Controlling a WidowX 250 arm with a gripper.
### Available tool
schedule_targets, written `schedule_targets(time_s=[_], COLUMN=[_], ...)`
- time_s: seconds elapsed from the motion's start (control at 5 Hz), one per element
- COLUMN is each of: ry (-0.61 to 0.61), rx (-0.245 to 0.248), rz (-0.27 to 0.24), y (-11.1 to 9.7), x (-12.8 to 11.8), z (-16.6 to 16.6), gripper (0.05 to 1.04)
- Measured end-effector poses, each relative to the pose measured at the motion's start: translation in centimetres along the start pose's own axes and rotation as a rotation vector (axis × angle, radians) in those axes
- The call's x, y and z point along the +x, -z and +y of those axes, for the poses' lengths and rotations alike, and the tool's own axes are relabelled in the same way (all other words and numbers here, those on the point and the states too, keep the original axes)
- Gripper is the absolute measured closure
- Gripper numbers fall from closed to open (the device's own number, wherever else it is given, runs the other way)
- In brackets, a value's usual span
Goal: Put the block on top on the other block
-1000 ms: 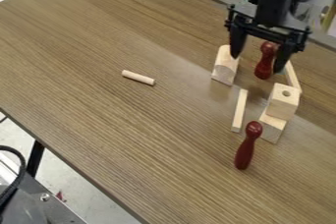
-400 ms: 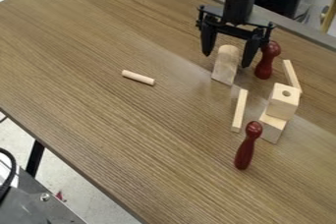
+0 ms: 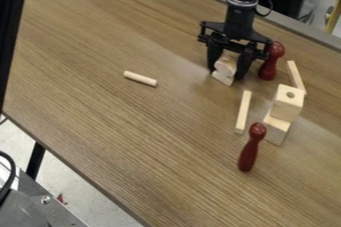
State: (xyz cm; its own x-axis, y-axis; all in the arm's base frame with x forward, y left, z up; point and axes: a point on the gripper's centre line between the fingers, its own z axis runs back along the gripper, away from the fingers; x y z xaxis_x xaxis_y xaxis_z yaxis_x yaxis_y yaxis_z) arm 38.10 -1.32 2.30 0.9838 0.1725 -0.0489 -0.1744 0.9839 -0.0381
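The black gripper (image 3: 227, 74) is lowered over the round-topped wooden block (image 3: 226, 68) right of the table's centre. It is shut on this block, with one finger against each side, and the block's lower end rests at the tabletop. Further right, nearer the camera, a cube-like block with a hole (image 3: 287, 103) sits on another wooden block (image 3: 275, 129). The gripper covers part of the round-topped block's upper end.
One red pin (image 3: 268, 61) stands close to the gripper's right; another red pin (image 3: 250, 148) is nearer the camera. Thin wooden strips (image 3: 244, 112) (image 3: 296, 77) flank the stack. A small dowel (image 3: 140, 78) lies left.
My gripper has moved left from above the far red pin, then come down around the round-topped block, its fingers drawing closer together. A dark upright shape has entered at the left edge.
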Motion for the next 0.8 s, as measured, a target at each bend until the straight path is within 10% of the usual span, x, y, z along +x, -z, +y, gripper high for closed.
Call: schedule_targets(time_s=[0.4,0.8], ry=[0.016,0.083], rx=[0.006,-0.021], rz=[-0.045,-0.271], y=[-1.3,-9.8], x=[0.3,-0.2], z=[-0.6,-5.0], gripper=[0.462,0.462])
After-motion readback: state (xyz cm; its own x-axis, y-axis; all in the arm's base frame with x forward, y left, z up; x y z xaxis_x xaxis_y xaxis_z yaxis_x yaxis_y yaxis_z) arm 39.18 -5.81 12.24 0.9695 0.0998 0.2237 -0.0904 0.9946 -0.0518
